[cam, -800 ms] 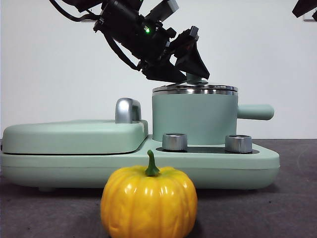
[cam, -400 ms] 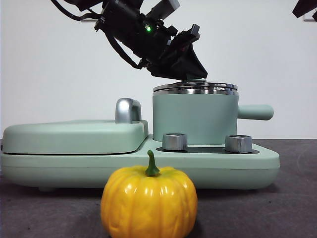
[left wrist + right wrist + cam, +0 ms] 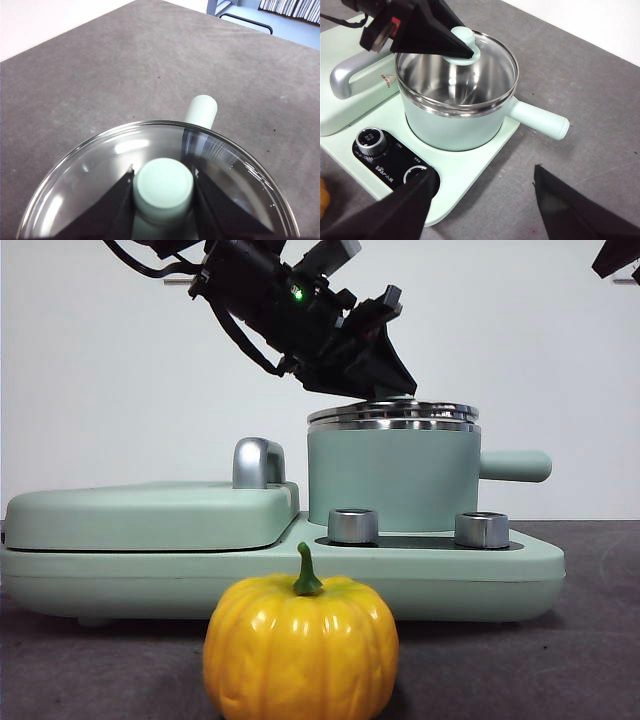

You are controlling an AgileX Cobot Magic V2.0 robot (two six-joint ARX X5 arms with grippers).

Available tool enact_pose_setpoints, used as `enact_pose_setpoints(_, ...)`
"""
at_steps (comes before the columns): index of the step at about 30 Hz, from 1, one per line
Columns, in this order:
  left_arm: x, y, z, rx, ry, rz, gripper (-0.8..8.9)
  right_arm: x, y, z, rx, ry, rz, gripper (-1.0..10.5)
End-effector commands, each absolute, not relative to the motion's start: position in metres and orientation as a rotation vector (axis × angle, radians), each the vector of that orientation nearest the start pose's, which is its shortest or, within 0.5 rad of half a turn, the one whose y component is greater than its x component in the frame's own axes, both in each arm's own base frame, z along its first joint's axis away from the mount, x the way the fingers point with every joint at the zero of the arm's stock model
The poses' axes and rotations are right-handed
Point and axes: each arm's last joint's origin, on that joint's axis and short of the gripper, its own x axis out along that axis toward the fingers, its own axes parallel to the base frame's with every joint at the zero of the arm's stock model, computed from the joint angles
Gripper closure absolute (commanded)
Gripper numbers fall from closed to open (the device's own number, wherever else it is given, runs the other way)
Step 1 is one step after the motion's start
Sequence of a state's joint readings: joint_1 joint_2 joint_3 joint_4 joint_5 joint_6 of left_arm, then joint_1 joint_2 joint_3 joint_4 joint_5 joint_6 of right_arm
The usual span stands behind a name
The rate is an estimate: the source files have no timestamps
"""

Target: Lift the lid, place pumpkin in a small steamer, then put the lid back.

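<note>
- The task is at its first step: the round clear glass lid with steel rim (image 3: pixel 393 415) sits on, or barely off, the mint-green cylindrical small steamer with a stubby side handle (image 3: pixel 392 480); no clear gap shows between the two rims.
- The steamer stands on a mint-green cooker base (image 3: pixel 300 580), at its right end, beside the broad flat mint-green cover with a chrome handle (image 3: pixel 150 515).
- The glossy yellow-orange ribbed pumpkin with a green stem (image 3: pixel 300 648) rests on the grey table (image 3: pixel 560 660) near the front edge, ahead of the base and apart from it, untouched.
- Left to do, by my reading: raise the lid clear, load the pumpkin, replace the lid.
- The left pincer (image 3: pixel 163 192) has its jaws pressed against both sides of the lid's small mint-green knob (image 3: pixel 163 187), pinching it.
- The right pincer (image 3: pixel 482 202) hovers spread wide above the table near the base's right corner, holding nothing.
</note>
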State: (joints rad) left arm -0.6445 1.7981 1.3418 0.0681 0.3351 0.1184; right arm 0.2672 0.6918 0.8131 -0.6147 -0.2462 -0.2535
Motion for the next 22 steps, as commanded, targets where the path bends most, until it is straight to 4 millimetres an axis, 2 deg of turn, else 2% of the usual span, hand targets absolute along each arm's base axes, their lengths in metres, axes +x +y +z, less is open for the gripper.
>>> enact_pose_setpoints(1,0.321,-0.254,0.301,0.156,0.234,-0.985,8.06,0.131,0.044,0.320,-0.238,0.421,0.562,6.3)
enact_pose_setpoints(8,0.307,-0.235,0.341,0.142,0.138,-0.945,8.06,0.131,0.044,0.320,-0.238,0.421,0.562,6.3)
enact_pose_setpoints(12,0.296,-0.212,0.361,0.146,0.155,-0.872,8.06,0.131,0.044,0.320,-0.228,0.423,0.560,6.3)
enact_pose_setpoints(15,0.289,-0.193,0.371,0.160,0.202,-0.776,8.06,0.131,0.044,0.320,-0.208,0.428,0.558,6.3)
enact_pose_setpoints(22,0.276,-0.150,0.382,0.170,0.328,-0.675,8.04,0.130,0.045,0.320,-0.176,0.431,0.603,6.3)
